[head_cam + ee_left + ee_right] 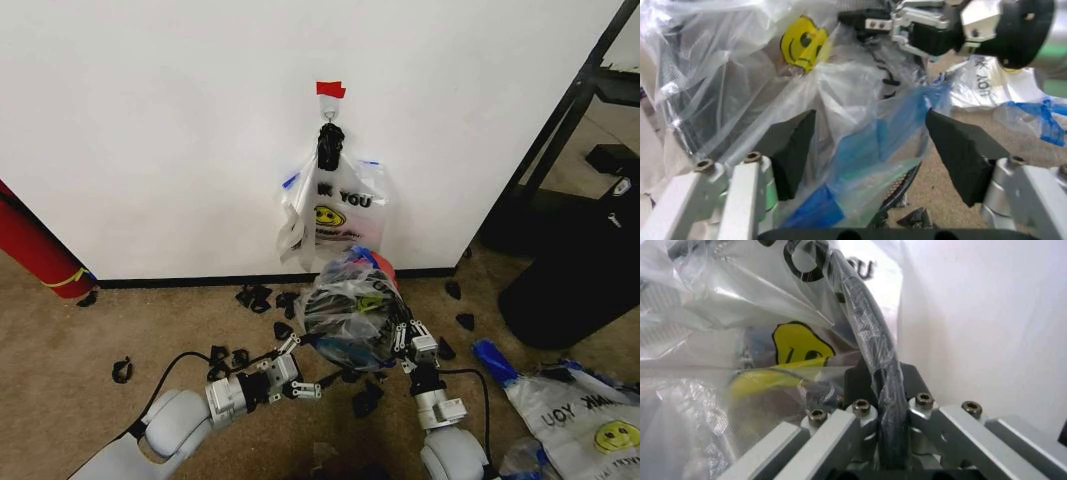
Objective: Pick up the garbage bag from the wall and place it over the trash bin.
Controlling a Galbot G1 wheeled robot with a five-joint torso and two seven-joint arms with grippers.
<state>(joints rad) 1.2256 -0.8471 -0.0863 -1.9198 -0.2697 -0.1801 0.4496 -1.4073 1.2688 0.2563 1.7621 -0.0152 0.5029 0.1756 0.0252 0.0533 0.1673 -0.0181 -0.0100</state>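
The see-through garbage bag (pixel 335 295) with blue strips is draped over the small black trash bin (pixel 352 322), which stands on the carpet below the wall (pixel 150 130); the bin's red part (pixel 385 268) shows on the wall side. My right gripper (pixel 408 336) is at the bin's right side, shut on the black rim (pixel 888 390) with plastic over it. At the bin's lower left my left gripper (pixel 303 368) is open. Its black pads (pixel 795 150) stand on either side of a blue-striped fold of the garbage bag (pixel 867 150) without pinching it. The right gripper (pixel 907 25) shows beyond.
A white smiley "THANK YOU" bag (pixel 340 205) hangs from the hook under the red tape (pixel 330 90). Another white bag (pixel 590 410) lies on the floor at right. A large black container (pixel 575 270), black scraps (pixel 255 297) and a red cylinder (pixel 35 245) surround the spot.
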